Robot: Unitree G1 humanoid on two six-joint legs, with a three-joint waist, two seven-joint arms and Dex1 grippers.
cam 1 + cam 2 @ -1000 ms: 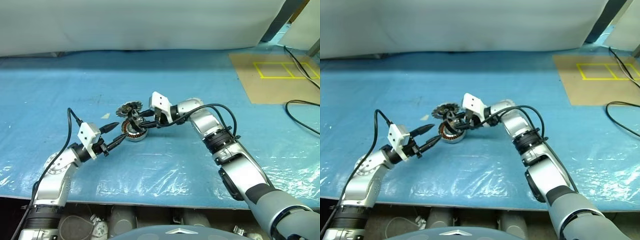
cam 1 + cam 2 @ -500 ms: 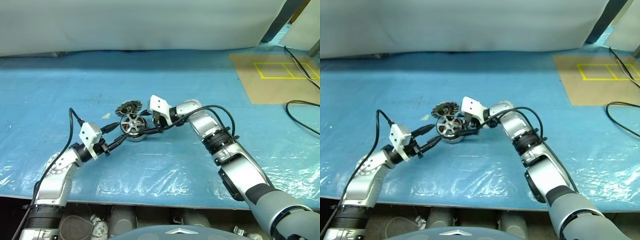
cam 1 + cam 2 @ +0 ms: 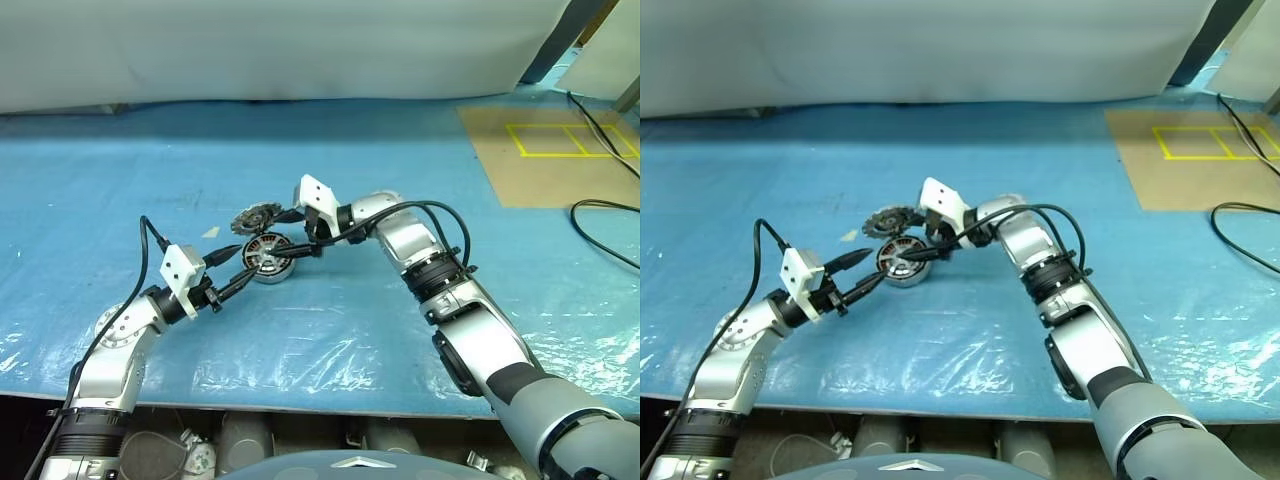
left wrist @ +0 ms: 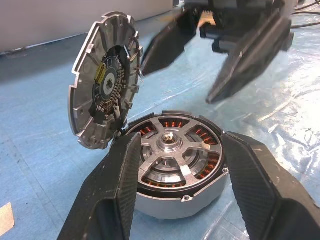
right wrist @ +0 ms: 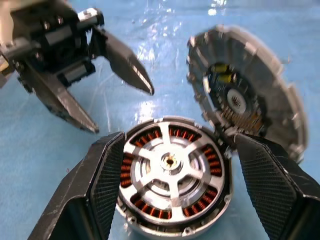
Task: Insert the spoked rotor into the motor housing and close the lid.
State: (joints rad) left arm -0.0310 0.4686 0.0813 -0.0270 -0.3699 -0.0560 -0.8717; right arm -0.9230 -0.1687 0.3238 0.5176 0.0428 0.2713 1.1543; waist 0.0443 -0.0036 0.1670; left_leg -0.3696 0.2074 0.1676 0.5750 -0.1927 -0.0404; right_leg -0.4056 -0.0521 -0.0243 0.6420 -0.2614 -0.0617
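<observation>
One of the two steps looks done: the spoked rotor (image 4: 172, 150) sits seated inside the motor housing (image 4: 175, 197) on the blue plastic sheet (image 3: 330, 340). The lid (image 4: 102, 82) is not yet on; it stands tilted on edge against the housing's rim. The left gripper (image 3: 237, 270) brackets the housing with jaws apart, not visibly touching; the right gripper (image 3: 296, 233) hovers just above, jaws spread and empty, so closing remains

A second ago the right gripper (image 3: 290, 232) held the spoked rotor (image 4: 175, 157) tilted at the motor housing (image 3: 267, 258), left of frame centre. Now the rotor lies flat inside the housing, copper windings showing between its spokes. The right jaws have spread apart and let go, lifted slightly above it.
</observation>
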